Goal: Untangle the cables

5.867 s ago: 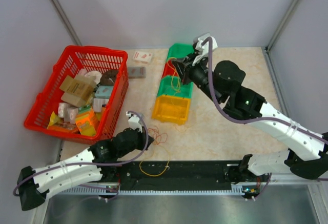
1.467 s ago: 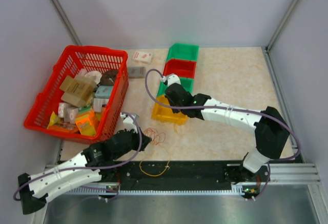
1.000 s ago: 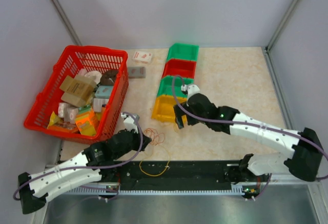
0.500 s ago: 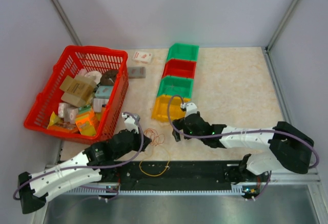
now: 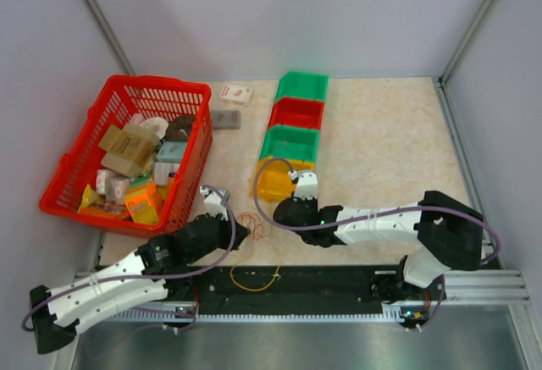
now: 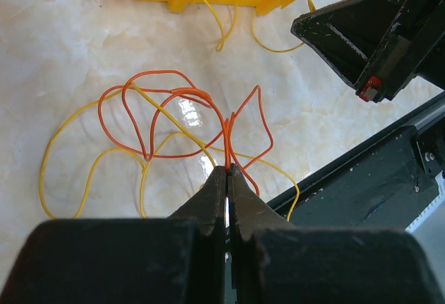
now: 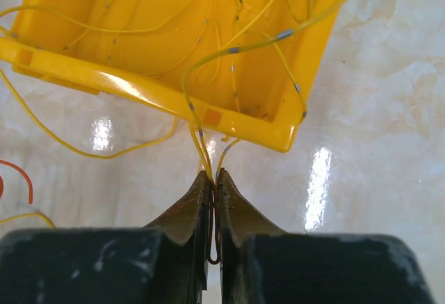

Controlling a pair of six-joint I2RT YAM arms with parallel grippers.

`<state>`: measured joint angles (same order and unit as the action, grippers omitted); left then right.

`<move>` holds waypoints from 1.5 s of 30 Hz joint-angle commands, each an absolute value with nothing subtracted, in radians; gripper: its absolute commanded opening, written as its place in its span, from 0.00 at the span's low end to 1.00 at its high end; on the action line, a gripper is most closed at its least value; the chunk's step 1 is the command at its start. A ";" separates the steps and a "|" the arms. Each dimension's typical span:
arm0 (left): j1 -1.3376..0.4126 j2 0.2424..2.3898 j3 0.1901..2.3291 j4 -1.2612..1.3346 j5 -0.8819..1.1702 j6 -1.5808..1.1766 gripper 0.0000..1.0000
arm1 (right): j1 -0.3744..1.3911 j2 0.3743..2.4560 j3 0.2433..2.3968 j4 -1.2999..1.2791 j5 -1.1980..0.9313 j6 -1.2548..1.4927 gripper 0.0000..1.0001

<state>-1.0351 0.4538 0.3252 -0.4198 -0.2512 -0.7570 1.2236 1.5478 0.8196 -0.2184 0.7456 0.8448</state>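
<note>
Both grippers are clamped on wire. In the left wrist view, the left gripper (image 6: 226,173) sits at bottom centre, its jaws pressed together on a fold of the orange cable (image 6: 167,95). That cable loops out from the tips toward the middle of the frame and lies on the marble table (image 6: 62,53). A loose yellow cable (image 6: 76,161) crosses through the orange loops, spreading to the left of the frame and down to the lower right.

In the right wrist view, the right gripper (image 7: 212,182) is at bottom centre, jaws squeezed on a thin yellow strand (image 7: 200,140). The strand rises from the tips and arcs over the near rim of the yellow bin (image 7: 132,85). More yellow strands (image 7: 139,22) lie inside the bin, and one trails out onto the table at the left of the frame.

From above, the two grippers are near each other at lower centre. The yellow bin ends a row that runs up the frame: a green bin (image 5: 290,143), a red bin (image 5: 296,113) and a second green bin (image 5: 302,86). A red basket (image 5: 200,137) of packets fills the upper left. One yellow loop (image 5: 254,278) lies partly on the black rail (image 5: 339,281) at the bottom.
</note>
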 commanded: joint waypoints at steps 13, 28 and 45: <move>-1.031 0.445 0.354 -0.400 -0.258 -0.746 0.00 | 1.137 1.335 0.989 -0.212 0.577 0.611 0.00; -1.031 0.417 0.348 -0.413 -0.268 -0.752 0.00 | 0.965 1.592 1.170 -0.226 0.359 0.376 0.00; -1.031 0.477 0.354 -0.364 -0.233 -0.753 0.00 | 0.835 1.861 1.383 -0.383 0.026 0.388 0.00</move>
